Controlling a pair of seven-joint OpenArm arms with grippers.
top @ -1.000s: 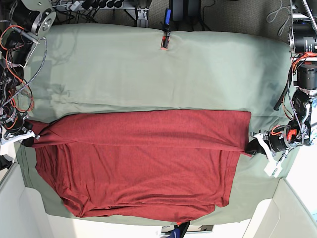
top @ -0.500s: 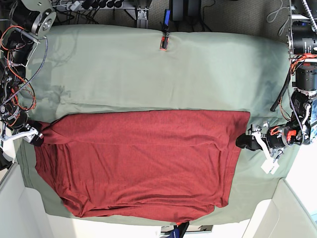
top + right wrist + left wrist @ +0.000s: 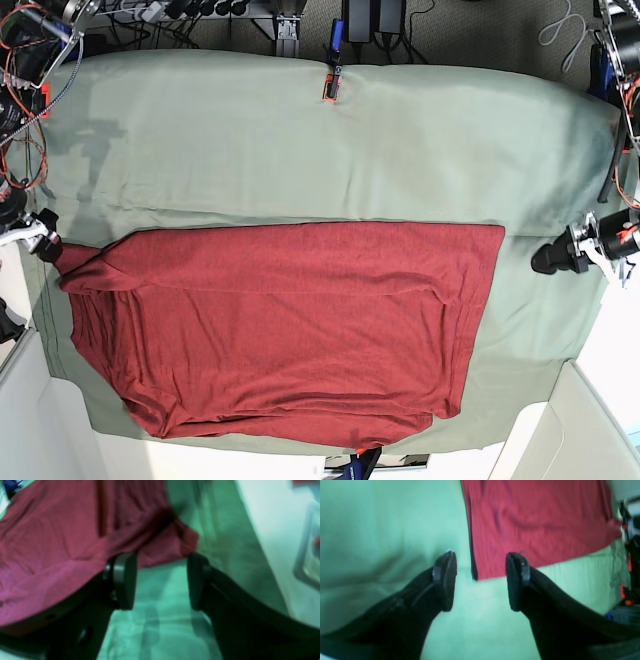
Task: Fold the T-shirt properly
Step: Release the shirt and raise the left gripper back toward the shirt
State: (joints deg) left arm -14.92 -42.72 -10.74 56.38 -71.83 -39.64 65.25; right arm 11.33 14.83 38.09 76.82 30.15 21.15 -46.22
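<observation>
Left gripper first: its two black padded fingers stand wide apart with nothing between them, hanging over bare cloth just off the shirt's corner. In the base view that left gripper sits by the table's right edge, clear of the fabric. Over to the right gripper: jaws spread as well, nothing pinched, the near finger overlapping the shirt's edge in the wrist view; whether it touches the fabric, I cannot tell. From the base view the right gripper is at the table's left edge, just beside the shirt's pointed left tip.

The large dark red soft knit T-shirt lies spread flat across the near half of the table, its upper part doubled over into a long straight horizontal fold, its lower hem close to the bottom edge. Beneath it the pale sage-green cloth sheet covers the whole table, bare towards the far edge, where a small orange-and-black clip sits at the top edge's middle.
</observation>
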